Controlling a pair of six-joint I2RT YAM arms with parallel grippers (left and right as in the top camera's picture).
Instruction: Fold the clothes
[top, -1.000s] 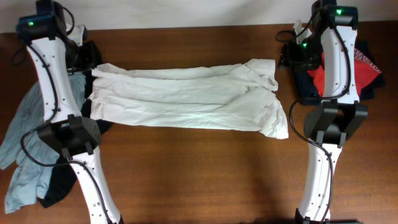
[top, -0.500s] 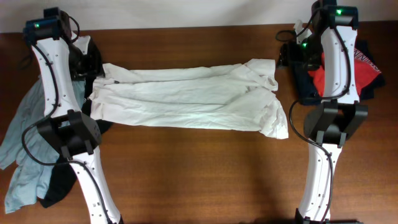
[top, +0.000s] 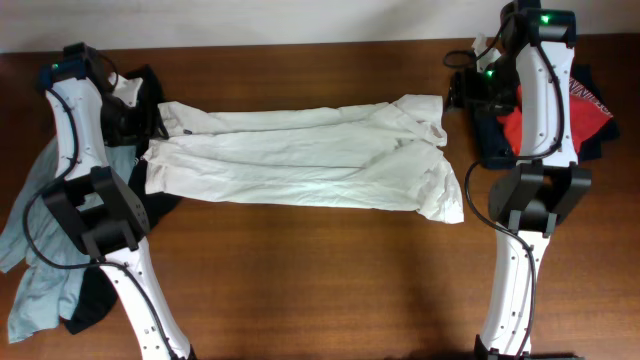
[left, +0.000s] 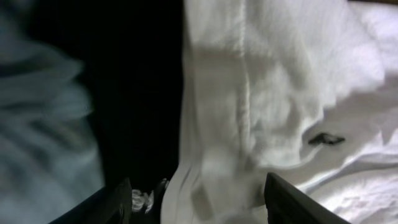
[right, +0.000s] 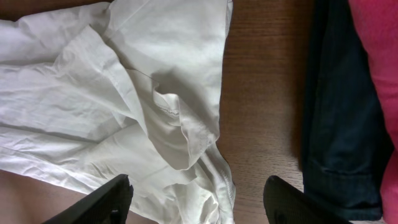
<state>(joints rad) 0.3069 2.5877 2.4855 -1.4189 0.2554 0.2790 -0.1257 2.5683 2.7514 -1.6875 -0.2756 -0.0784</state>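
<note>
one wooden table (top: 300, 280) beneath the clothes (top: 300, 160)

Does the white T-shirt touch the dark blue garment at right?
Apart. Right wrist view shows bare table between the white T-shirt and dark blue garment.

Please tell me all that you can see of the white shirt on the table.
The white shirt is soft, creased cloth, folded lengthwise into a long band across the wooden table. Its right end is bunched; its left end overlaps a black garment. Nothing grips it.
</note>
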